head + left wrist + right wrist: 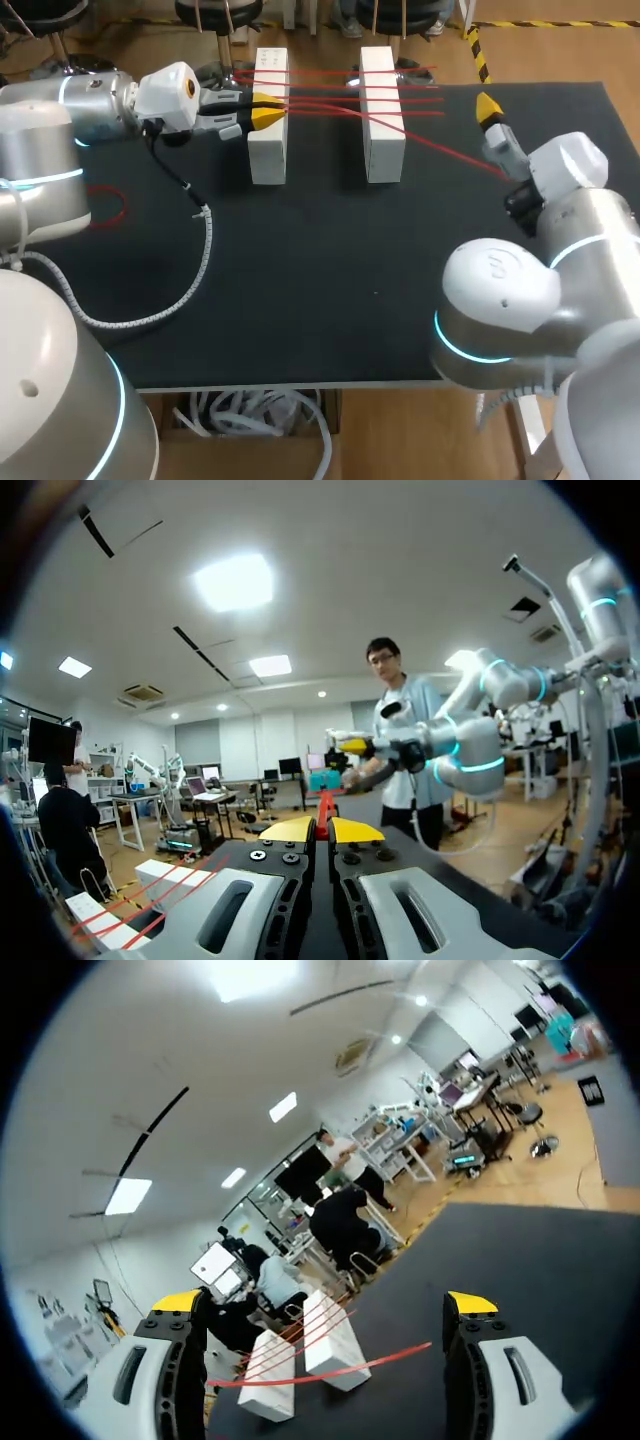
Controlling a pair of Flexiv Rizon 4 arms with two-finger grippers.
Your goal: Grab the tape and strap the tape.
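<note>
In the head view my left fingers [266,116] are pressed together right against the left white block [268,140], in among the strands of red tape [325,100]. The tape is strung across to the right white block [382,120] on the black tabletop [330,290]. I count two blocks and about four passes of tape, though the passes cross and I can't be sure. One more strand trails off toward my right arm, whose fingers [487,107] sit well apart from the blocks, and a loose red loop [120,205] lies by my left arm. The left wrist view shows the two yellow tips closed on a sliver of red [323,815] — the tape, I judge. In the right wrist view the right fingers [470,1305] are spread wide and pinch nothing. A single strand [330,1368] runs across between them, with both blocks ahead. I take the step in hand to be wrapping another pass — I'd keep the pinch firm and the tape taut without dragging the block.
</note>
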